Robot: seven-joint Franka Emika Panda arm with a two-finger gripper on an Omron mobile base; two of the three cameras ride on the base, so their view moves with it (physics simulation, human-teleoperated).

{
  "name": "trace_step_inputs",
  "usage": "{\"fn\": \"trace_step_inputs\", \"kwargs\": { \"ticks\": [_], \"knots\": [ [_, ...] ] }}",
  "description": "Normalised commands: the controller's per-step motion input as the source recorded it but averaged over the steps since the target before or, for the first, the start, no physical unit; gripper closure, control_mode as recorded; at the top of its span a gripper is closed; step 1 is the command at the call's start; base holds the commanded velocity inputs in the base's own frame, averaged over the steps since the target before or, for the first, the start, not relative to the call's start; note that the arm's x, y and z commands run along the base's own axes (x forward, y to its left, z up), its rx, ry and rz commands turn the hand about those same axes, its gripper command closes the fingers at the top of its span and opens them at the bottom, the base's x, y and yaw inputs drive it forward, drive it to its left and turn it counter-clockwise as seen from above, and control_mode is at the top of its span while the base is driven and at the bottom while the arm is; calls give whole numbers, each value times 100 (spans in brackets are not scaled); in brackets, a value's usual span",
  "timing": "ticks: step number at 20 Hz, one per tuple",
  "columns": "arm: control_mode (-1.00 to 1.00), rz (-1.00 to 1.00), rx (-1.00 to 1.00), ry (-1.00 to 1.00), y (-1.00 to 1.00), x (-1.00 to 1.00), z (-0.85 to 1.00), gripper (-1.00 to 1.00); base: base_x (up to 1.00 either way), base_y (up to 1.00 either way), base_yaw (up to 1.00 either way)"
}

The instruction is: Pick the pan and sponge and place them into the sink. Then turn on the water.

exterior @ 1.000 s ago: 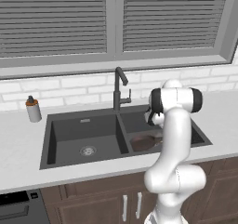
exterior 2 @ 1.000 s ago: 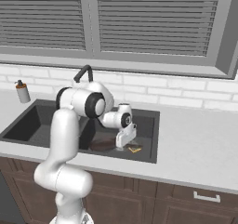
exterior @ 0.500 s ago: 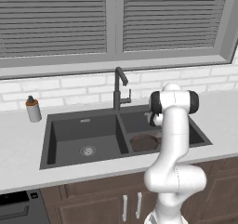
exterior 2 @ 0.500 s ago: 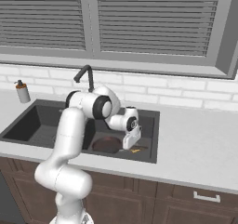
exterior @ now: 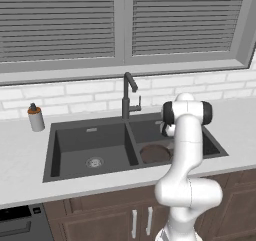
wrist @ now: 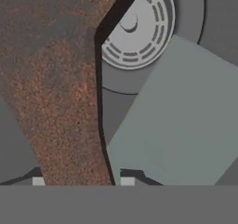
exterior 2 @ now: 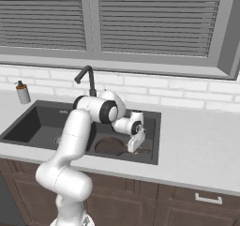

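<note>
The pan point(exterior 2: 110, 146), round, dark brown and shallow-rimmed, lies in the right basin of the sink point(exterior 2: 28, 122), just below and beside the end effector point(exterior 2: 136, 140). Its jaws are open. Judged next: rise clear, then reach the faucet point(exterior 2: 87, 79) lever squarely.

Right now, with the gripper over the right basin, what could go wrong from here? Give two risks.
1. The gripper hangs close above the pan in the sink; a careless swing towards the faucet could clip the pan's rim or the basin wall.
2. The pan partly covers the drain, so water may drain slowly.
</note>
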Motion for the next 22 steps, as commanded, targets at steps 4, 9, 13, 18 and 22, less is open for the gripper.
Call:
{"fn": "trace_step_inputs", "kwargs": {
  "ticks": [4, 9, 13, 18, 22],
  "knots": [
    [-100, 0, 2, 0, 0, 10, -22, 100, 0, 0, 0],
    [-100, 1, 0, -1, 0, 0, 0, -100, 0, 0, 0],
    [-100, 0, 2, -10, 2, -8, 37, -100, 0, 0, 0],
    [-100, 0, 0, -11, 6, -13, 61, -100, 0, 0, 0],
    [-100, -5, 0, -11, 1, -23, 86, -100, 0, 0, 0]
  ]
}}
